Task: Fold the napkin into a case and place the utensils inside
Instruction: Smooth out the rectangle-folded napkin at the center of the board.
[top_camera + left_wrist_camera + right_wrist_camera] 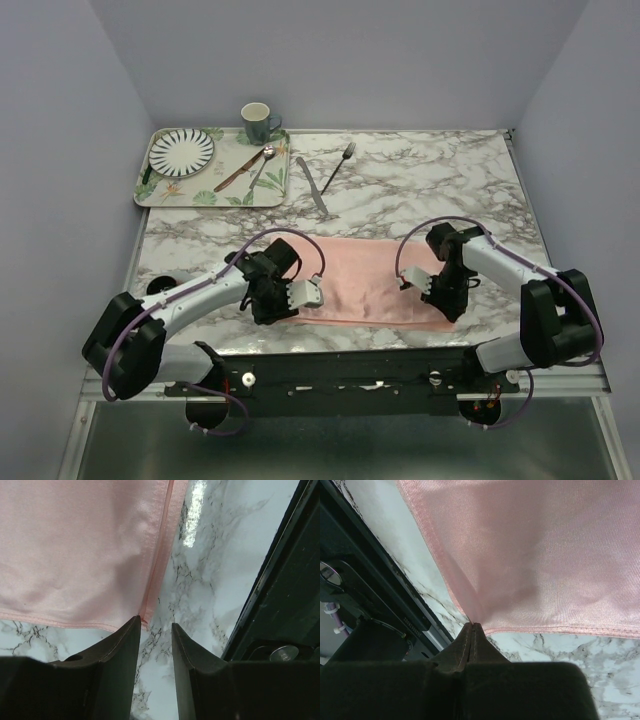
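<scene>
Two grippers sit at the near edge of the table (pixel 440 190), one at each near corner of the napkin (pixel 370 285). In our right wrist view the right gripper (pixel 472 625) is pinched closed on the cloth's near corner, and the fabric rises into a small peak at the fingertips. In our left wrist view the left gripper (pixel 156 625) has its jaws a narrow gap apart with marble showing between them. The hemmed corner lies right at the tip of one finger, not clamped.

The napkin lies flat as a wide pink rectangle close to the front edge, so we judge the folding is in hand and no case exists yet. The next move calls for the left jaws to advance and close on their corner. Both corners could then be lifted together and carried away from us evenly.

Farther back, the knife (pixel 312 185) and fork (pixel 340 165) lie on bare marble, well apart from the cloth. Beyond them on the left, the tray (pixel 215 200) holds a striped plate (pixel 181 151), a spoon (pixel 262 165) and a brown-handled utensil (pixel 238 172), with a mug (pixel 258 122) at its far edge.
</scene>
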`<action>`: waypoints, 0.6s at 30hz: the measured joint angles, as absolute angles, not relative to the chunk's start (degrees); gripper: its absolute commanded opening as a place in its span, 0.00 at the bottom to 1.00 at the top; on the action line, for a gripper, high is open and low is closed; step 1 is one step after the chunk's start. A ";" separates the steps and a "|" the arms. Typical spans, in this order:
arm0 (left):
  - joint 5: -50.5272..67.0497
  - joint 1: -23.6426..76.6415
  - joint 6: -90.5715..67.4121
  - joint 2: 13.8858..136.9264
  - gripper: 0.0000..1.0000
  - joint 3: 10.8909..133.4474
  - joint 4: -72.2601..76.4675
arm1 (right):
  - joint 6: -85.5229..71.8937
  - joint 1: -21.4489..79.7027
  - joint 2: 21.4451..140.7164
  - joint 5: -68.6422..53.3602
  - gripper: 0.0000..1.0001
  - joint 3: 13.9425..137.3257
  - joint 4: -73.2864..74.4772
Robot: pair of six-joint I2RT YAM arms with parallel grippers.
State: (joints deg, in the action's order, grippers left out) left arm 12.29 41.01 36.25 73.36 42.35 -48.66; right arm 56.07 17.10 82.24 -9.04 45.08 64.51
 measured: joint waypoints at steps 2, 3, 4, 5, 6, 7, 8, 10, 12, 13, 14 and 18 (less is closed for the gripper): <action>12.03 41.39 36.29 73.54 0.39 41.71 -48.18 | 56.18 17.15 82.30 -9.04 0.01 45.19 64.66; 11.88 41.39 36.40 73.65 0.38 41.34 -47.77 | 56.23 17.17 82.37 -9.04 0.01 45.28 64.69; 11.62 41.39 36.42 73.80 0.37 41.08 -47.51 | 56.27 17.19 82.43 -9.04 0.01 45.41 64.77; 11.33 41.39 36.45 73.91 0.36 40.93 -47.29 | 56.31 17.19 82.52 -9.02 0.01 45.50 64.84; 11.03 41.39 36.47 74.08 0.36 40.69 -46.78 | 56.42 17.19 82.59 -9.02 0.01 45.54 64.84; 10.90 41.39 36.45 74.17 0.36 40.60 -46.54 | 56.51 17.19 82.63 -9.04 0.01 45.60 64.93; 10.85 41.39 36.45 74.19 0.36 40.53 -46.33 | 56.55 17.19 82.65 -9.02 0.01 45.60 64.97; 10.46 41.39 36.45 74.19 0.36 40.47 -45.95 | 56.64 17.19 82.72 -9.04 0.01 45.63 65.19; 9.91 41.39 36.45 74.19 0.36 40.47 -45.52 | 56.64 17.19 82.91 -9.04 0.01 45.74 65.41; 9.61 41.39 36.42 74.19 0.36 40.47 -45.34 | 56.64 17.19 82.96 -9.04 0.01 45.78 65.52; 9.41 41.39 36.42 74.19 0.35 40.47 -45.25 | 56.64 17.19 82.98 -9.04 0.01 45.80 65.52; 8.29 41.39 36.42 74.19 0.35 40.47 -44.69 | 56.66 17.19 82.98 -9.06 0.01 45.80 65.67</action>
